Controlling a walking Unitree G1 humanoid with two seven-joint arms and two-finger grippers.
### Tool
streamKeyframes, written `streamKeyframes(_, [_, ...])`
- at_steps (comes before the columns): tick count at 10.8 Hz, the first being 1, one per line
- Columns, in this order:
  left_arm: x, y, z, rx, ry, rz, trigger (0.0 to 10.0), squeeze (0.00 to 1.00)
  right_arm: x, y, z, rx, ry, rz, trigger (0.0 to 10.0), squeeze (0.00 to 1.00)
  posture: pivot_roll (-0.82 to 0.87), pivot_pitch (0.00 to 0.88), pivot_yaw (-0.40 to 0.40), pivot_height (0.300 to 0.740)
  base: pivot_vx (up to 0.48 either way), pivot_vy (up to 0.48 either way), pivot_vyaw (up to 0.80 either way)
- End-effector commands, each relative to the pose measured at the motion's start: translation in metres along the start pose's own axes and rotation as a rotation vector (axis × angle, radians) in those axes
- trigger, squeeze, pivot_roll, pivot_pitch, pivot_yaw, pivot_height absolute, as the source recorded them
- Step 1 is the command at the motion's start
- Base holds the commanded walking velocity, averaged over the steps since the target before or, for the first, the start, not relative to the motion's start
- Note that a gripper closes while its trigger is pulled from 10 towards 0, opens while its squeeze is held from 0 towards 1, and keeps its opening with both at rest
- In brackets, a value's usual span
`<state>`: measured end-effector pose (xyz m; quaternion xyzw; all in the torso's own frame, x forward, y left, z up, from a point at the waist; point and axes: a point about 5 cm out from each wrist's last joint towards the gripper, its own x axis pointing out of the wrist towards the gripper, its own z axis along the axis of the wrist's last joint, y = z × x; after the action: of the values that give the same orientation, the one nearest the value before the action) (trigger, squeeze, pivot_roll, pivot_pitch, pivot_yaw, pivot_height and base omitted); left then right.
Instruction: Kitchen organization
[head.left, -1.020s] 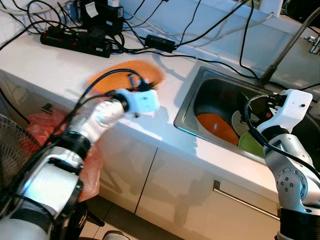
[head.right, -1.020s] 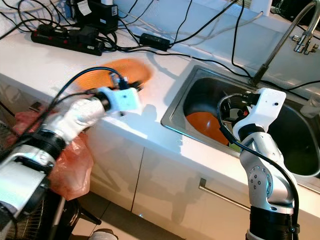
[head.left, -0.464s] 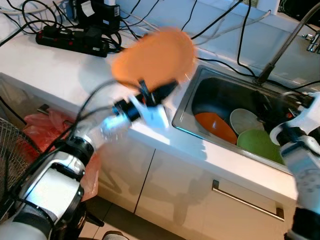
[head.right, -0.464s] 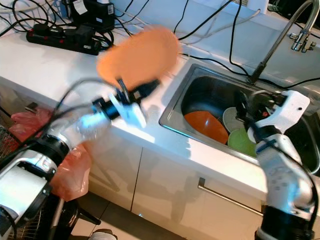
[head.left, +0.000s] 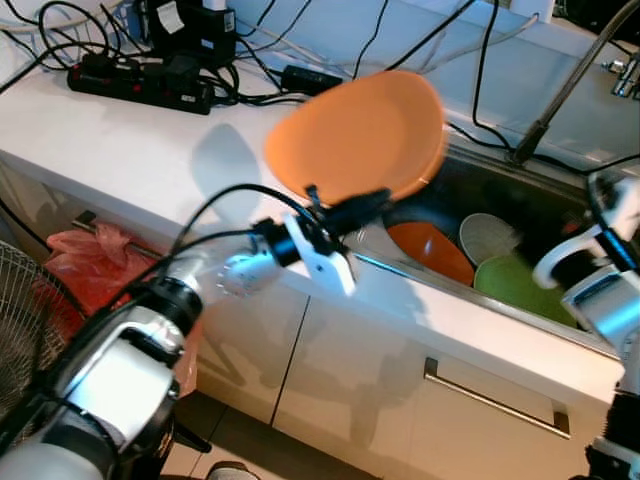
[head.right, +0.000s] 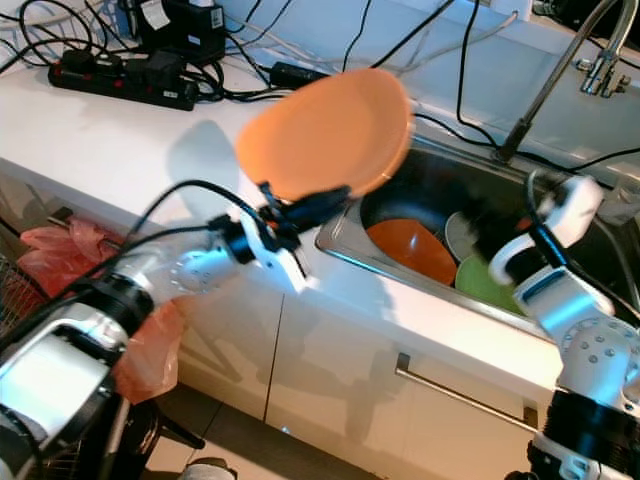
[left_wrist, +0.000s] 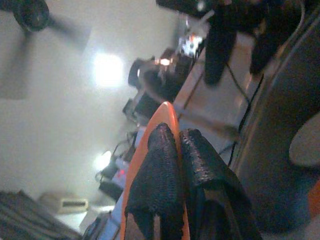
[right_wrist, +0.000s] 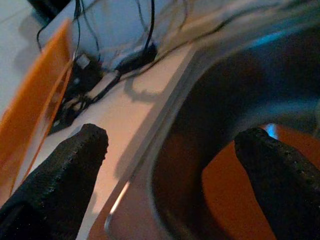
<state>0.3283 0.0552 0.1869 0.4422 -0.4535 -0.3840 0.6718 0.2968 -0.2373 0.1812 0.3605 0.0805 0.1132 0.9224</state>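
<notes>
Along the white countertop (head.left: 120, 150), a steel sink (head.right: 345, 222) is sunk into the surface above white cabinet doors (head.left: 340, 390). Above the sink's near-left corner an orange plate (head.left: 358, 135) is held in the air, tilted up with its upper face toward the camera, its rim pinched by the left gripper (head.left: 345, 215); the left wrist view shows both black fingers (left_wrist: 155, 185) closed tight on the plate's edge. Down in the basin lie a second orange plate (head.left: 432, 253), a green plate (head.left: 518, 285) and a small grey plate (head.left: 488, 237), overlapping one another. At the right side of the sink the right gripper (right_wrist: 170, 165) hangs over the basin, its two fingers spread wide and holding nothing. Behind the sink rises a slim faucet (head.left: 570, 90). At the back left of the counter sits a black power strip (head.left: 140, 85) with tangled cables (head.left: 300, 75). A red plastic bag (head.left: 95, 255) hangs below the counter's front edge
</notes>
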Motion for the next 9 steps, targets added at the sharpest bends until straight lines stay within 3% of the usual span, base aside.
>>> streamKeyframes(1, [0.019, 0.007, 0.014, 0.01, -0.114, 0.03, 0.0, 0.0, 0.003, 0.002, 0.008, 0.0, 0.004, 0.035, 10.0, 0.0, 0.19, 0.0, -0.15, 0.74, 0.0, 0.0, 0.0])
streamKeyframes(3, [0.024, 0.0, 0.019, -0.027, -0.129, 0.05, 0.0, 0.0, 0.014, 0.005, 0.01, -0.009, 0.021, 0.059, 10.0, 0.0, 0.19, 0.0, -0.152, 0.74, 0.0, 0.0, 0.0])
streamKeyframes(5, [0.029, -0.009, 0.027, -0.072, -0.156, 0.057, 0.0, 0.0, 0.021, 0.022, 0.017, -0.056, 0.001, 0.135, 10.0, 0.0, 0.18, 0.0, -0.157, 0.74, 0.0, 0.0, 0.0])
streamKeyframes(7, [0.03, -0.014, 0.026, -0.076, -0.141, 0.047, 0.0, 0.0, 0.018, 0.025, 0.024, -0.087, -0.031, 0.132, 10.0, 0.0, 0.18, 0.0, -0.158, 0.74, 0.0, 0.0, 0.0])
streamKeyframes(9, [0.027, -0.012, 0.016, -0.062, -0.062, 0.051, 0.0, 0.0, 0.002, 0.019, 0.034, -0.096, -0.095, 0.082, 10.0, 0.0, 0.17, 0.0, -0.16, 0.74, 0.0, 0.0, 0.0])
